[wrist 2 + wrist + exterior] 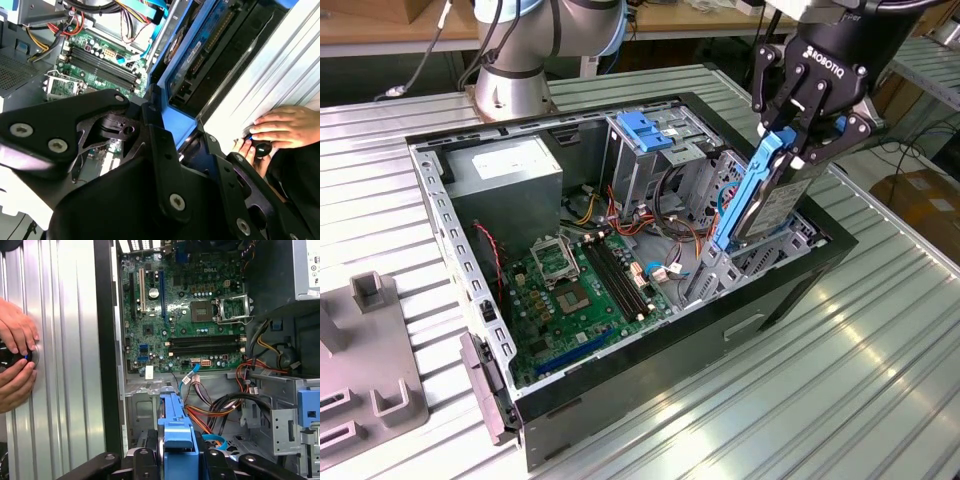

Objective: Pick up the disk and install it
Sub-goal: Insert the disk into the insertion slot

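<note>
Though the computer case (760, 320) hides its lower end, the disk (775, 205) stands tilted in the exterior view, clamped by the gripper (798, 150). The second wrist view cuts off a hand (280, 127) (on the table (280, 65)); the first wrist view shows the motherboard (185, 315) in the case.

Shows dull silver-grey metal on the disk (778, 205), railed in smooth blue plastic. Wears matt black over the gripper (795, 148), possibly coated metal. Gleams as ribbed bare metal across the table (880, 330); glossy green on the motherboard (570, 290).
</note>
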Tool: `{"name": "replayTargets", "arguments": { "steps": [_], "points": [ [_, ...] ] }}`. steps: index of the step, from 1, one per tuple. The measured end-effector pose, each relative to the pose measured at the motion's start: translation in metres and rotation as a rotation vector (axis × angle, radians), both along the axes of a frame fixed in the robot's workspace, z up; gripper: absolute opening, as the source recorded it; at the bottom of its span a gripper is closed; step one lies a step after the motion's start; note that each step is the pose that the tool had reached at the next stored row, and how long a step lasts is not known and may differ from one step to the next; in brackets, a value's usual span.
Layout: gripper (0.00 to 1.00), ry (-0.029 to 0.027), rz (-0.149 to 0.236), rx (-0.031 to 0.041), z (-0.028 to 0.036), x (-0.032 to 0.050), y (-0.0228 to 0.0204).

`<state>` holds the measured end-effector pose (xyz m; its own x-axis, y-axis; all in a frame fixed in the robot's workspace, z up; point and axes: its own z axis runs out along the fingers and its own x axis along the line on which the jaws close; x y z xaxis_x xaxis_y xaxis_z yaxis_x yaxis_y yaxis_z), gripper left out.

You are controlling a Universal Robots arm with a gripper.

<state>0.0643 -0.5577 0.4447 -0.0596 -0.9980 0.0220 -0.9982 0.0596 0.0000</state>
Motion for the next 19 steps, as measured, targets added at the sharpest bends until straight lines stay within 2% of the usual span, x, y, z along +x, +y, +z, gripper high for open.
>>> {"name": "replayTargets", "arguments": {
  "steps": [4,13,19],
  "points": [
    [0.37,0.0005,0.0,-0.0005,-0.0006,0.0,-0.0001],
    [0.37,0.0006,0.0,-0.0004,-0.0062,-0.0001,-0.0021],
    [0.37,0.0007,0.0,-0.0003,-0.013,-0.0005,-0.0048]
  ]
}}
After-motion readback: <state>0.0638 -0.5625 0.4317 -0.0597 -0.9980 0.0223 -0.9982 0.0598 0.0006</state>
